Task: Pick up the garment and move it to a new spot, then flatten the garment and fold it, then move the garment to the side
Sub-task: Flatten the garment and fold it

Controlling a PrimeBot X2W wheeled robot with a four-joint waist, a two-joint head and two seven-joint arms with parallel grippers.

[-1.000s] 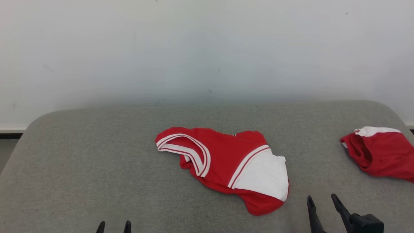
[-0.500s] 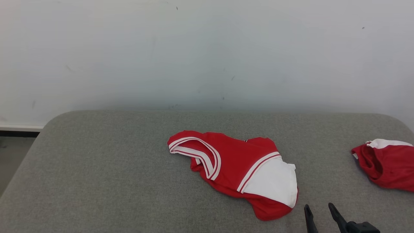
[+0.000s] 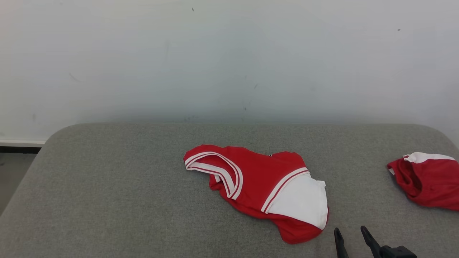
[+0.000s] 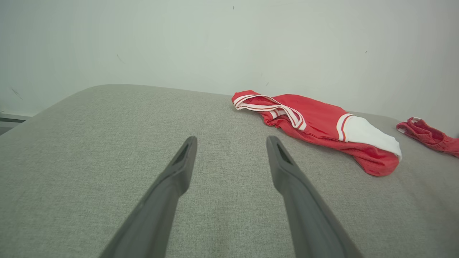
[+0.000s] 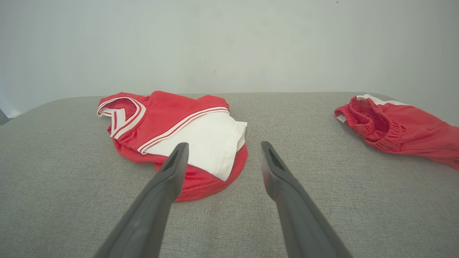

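Note:
The garment (image 3: pixel 258 186), a crumpled red jersey with white trim and a white panel, lies on the middle of the grey padded surface (image 3: pixel 118 193). My right gripper (image 3: pixel 350 230) is open just to the right of its near end, apart from the cloth. In the right wrist view the garment (image 5: pixel 168 122) lies ahead and to the left of that open gripper (image 5: pixel 223 146). My left gripper (image 4: pixel 231 141) is open over bare grey fabric, with the garment (image 4: pixel 315 123) ahead and to its right. Nothing is held.
A second red garment (image 3: pixel 426 182) with a white band lies at the surface's right edge, also seen as a red heap (image 5: pixel 398 129) in the right wrist view. A pale wall (image 3: pixel 229 57) stands behind. The surface's rounded left corner (image 3: pixel 53 136) drops to the floor.
The head camera has shifted, so the whole picture moved. The left fingertips dropped below the view's bottom edge, and the right gripper sits lower in it. Both garments lie as before.

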